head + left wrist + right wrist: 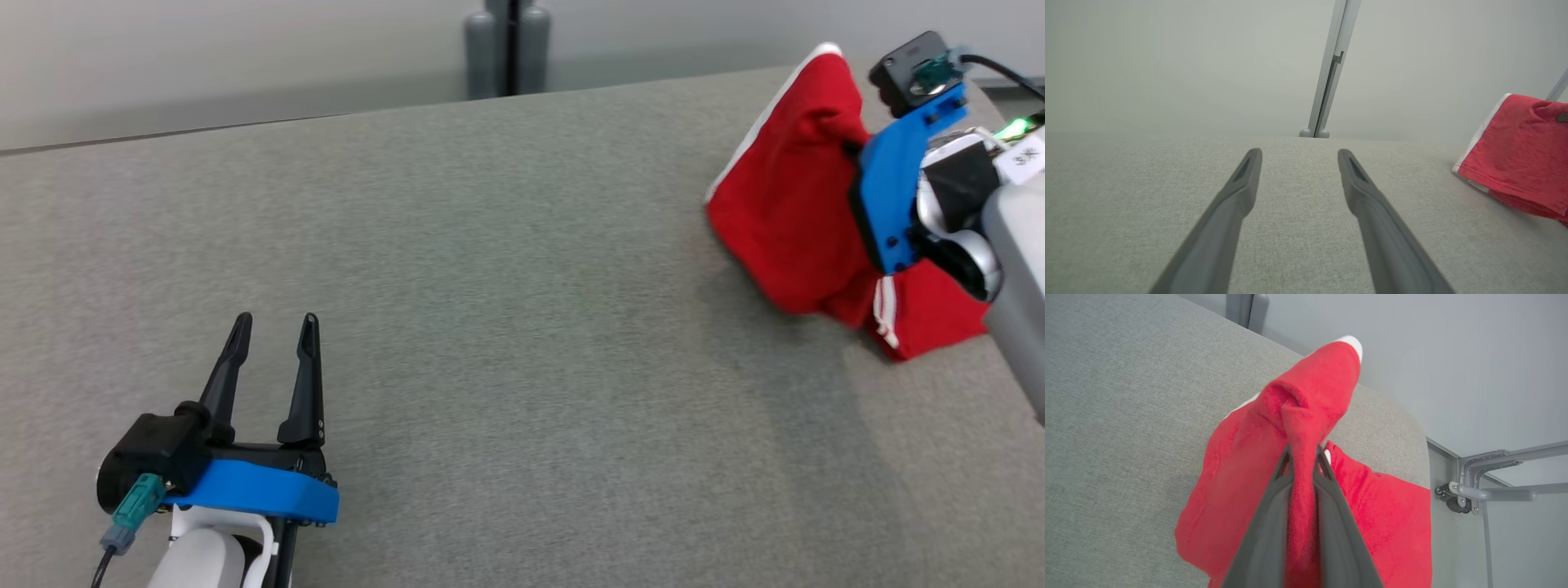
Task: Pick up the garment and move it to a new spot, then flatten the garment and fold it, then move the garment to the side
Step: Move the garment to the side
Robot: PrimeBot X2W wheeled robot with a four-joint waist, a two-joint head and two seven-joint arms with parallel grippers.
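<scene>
Right gripper [1304,453], jaws tight on a raised fold of red garment [784,220]; left gripper [276,321] low, jaws apart.

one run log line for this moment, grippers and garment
stage: pick-up | right gripper: shut on red garment, pinched fold raised | left gripper: open, empty, above grey table

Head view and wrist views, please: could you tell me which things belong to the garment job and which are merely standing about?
In the job:
red garment, pulled up into a peak
right gripper, shut on a fold of it
left gripper, open and empty
grey table

Standing about:
grey post beyond the table's far edge
metal frame beside the table's corner
</scene>
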